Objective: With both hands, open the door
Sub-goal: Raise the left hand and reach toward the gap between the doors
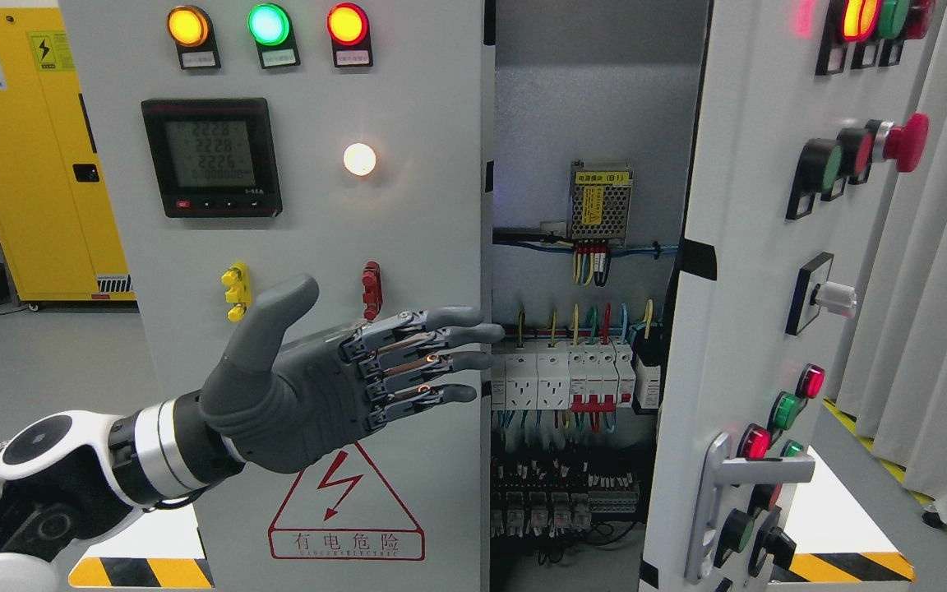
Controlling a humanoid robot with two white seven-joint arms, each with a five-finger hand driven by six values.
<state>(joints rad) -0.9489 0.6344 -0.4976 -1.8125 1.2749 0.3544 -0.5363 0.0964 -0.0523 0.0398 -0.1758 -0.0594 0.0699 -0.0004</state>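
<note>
A grey electrical cabinet fills the view. Its left door point(317, 247) is closed and carries three lamps, a meter and a red warning triangle. The right door point(736, 296) stands swung outward, showing its edge, its buttons and a silver handle point(724, 493). Between them the cabinet interior point(580, 353) shows breakers and coloured wiring. My left hand point(408, 362) comes in from the lower left, held flat in front of the left door. Its fingers point(457, 337) are straight and spread, tips at the door's right edge by the gap, holding nothing. The right arm is out of sight.
A yellow cabinet point(30, 156) stands at the back left on the grey floor. Grey curtains point(934, 288) hang at the right, behind the swung door. Yellow and black hazard stripes point(140, 571) mark the cabinet's base.
</note>
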